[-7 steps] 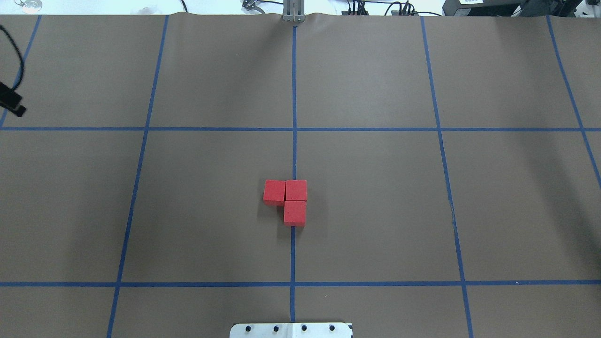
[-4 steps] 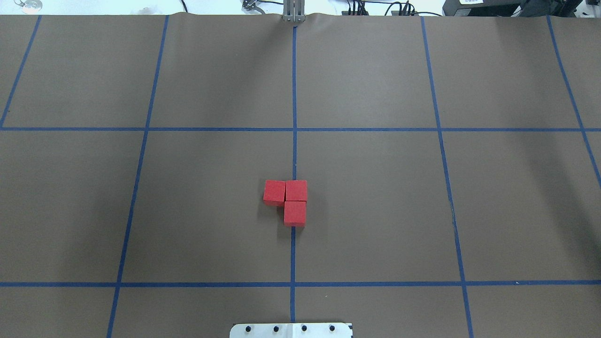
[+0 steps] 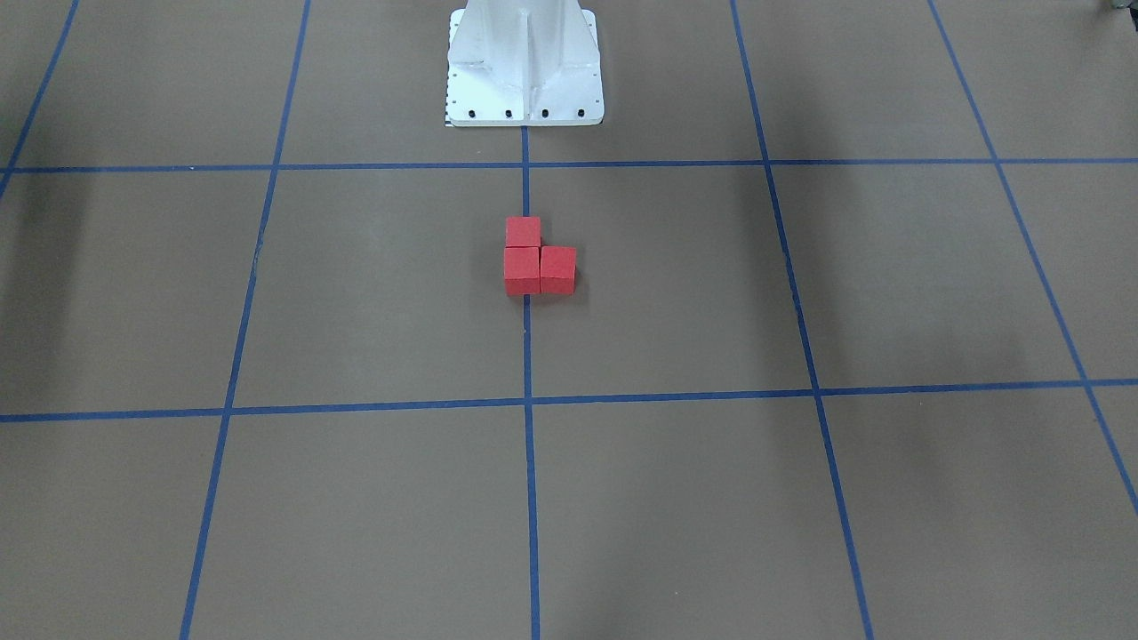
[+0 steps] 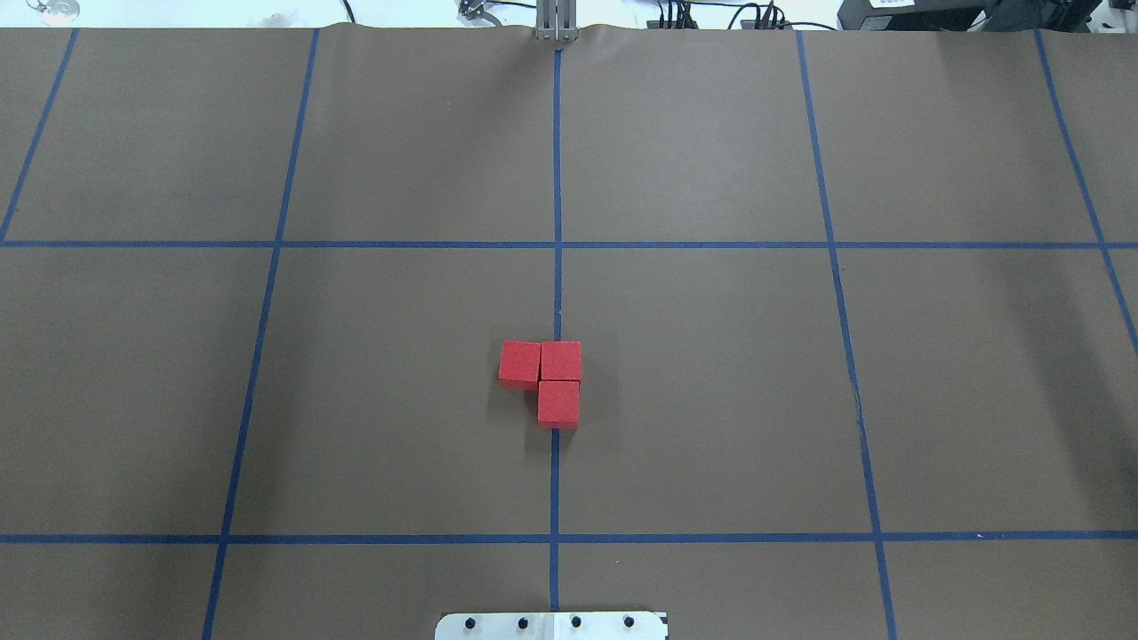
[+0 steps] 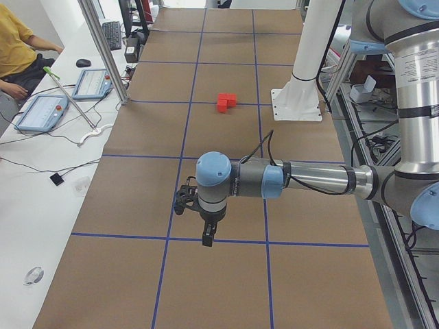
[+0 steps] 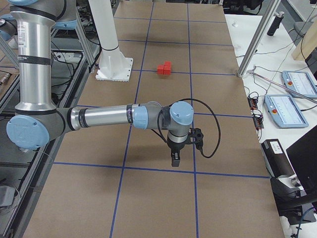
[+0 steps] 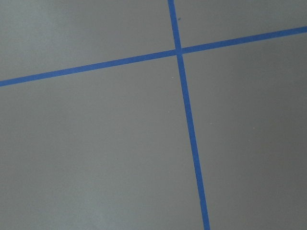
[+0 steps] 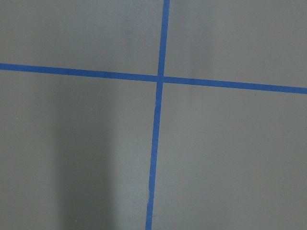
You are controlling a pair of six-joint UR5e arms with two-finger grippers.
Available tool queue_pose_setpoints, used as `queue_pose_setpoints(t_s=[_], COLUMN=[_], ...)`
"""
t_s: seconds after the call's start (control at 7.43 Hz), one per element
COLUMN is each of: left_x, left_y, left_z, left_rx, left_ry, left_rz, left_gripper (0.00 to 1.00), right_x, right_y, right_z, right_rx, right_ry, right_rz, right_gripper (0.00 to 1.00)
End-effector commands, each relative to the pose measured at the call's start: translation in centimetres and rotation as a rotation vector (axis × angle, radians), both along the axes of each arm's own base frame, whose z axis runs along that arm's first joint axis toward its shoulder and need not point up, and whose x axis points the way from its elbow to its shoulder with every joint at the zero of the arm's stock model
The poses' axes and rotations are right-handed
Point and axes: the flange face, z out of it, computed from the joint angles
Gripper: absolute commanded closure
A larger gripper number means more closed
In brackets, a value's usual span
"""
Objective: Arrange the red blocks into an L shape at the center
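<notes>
Three red blocks sit touching in an L on the brown table, on the centre grid line: one at the corner [image 4: 561,361], one to its left [image 4: 520,364], one nearer the robot [image 4: 558,404]. They also show in the front-facing view [image 3: 522,270], the left view [image 5: 226,102] and the right view [image 6: 164,68]. My left gripper [image 5: 208,236] hangs over the table far from them, toward the left end. My right gripper [image 6: 175,159] hangs far toward the right end. Both show only in the side views, so I cannot tell if they are open or shut. The wrist views show only bare table and blue lines.
The white robot base plate [image 4: 551,625] stands at the near middle edge, with its column [image 3: 524,62]. Blue tape lines [image 4: 556,244] divide the table into squares. An operator [image 5: 14,55] and tablets [image 5: 41,113] are beside the table's far side; more tablets [image 6: 292,106] show in the right view.
A black part of the left arm at the overhead view's left edge 0.9 s ago has moved out of that view. The red blocks have not moved.
</notes>
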Motion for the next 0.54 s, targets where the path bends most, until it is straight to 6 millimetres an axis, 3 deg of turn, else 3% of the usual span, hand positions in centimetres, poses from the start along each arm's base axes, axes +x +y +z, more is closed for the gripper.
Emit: queue_pose_setpoints(t_s=[0.0, 0.4], left_x=[-0.01, 0.00], left_y=[-0.10, -0.05], left_z=[-0.54, -0.79], left_rx=[0.017, 0.022], left_ry=[-0.001, 0.000], left_rz=[0.004, 0.005], left_gripper=[0.00, 0.00], right_x=[0.60, 1.58], right_y=[0.28, 1.13], right_z=[0.16, 0.85], right_rx=[-0.004, -0.019], right_ry=[0.002, 0.001], right_rz=[0.013, 0.035], right_gripper=[0.00, 0.00])
